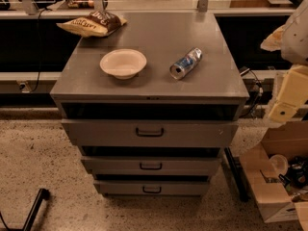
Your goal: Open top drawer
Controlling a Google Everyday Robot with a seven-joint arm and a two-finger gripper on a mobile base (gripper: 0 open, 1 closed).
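The top drawer (96, 132) is the widest grey front of three in a grey metal cabinet (159, 37). Its dark pull handle (149, 132) sits mid-front. The drawer front stands a little forward of the cabinet top, with a dark gap (149, 111) above it. Two shorter drawers (110, 165) (115, 188) sit below, each stepped back. My gripper (283, 110) is at the right edge of the view, a cream-coloured part of the arm, beside the cabinet's right side well above top-drawer height and apart from the handle.
On the cabinet top lie a white bowl (123, 63), a tipped can (186, 63) and a chip bag (92, 24). An open cardboard box (269, 196) with cups and bottles sits on the floor at the right. A black leg (36, 206) stands at lower left.
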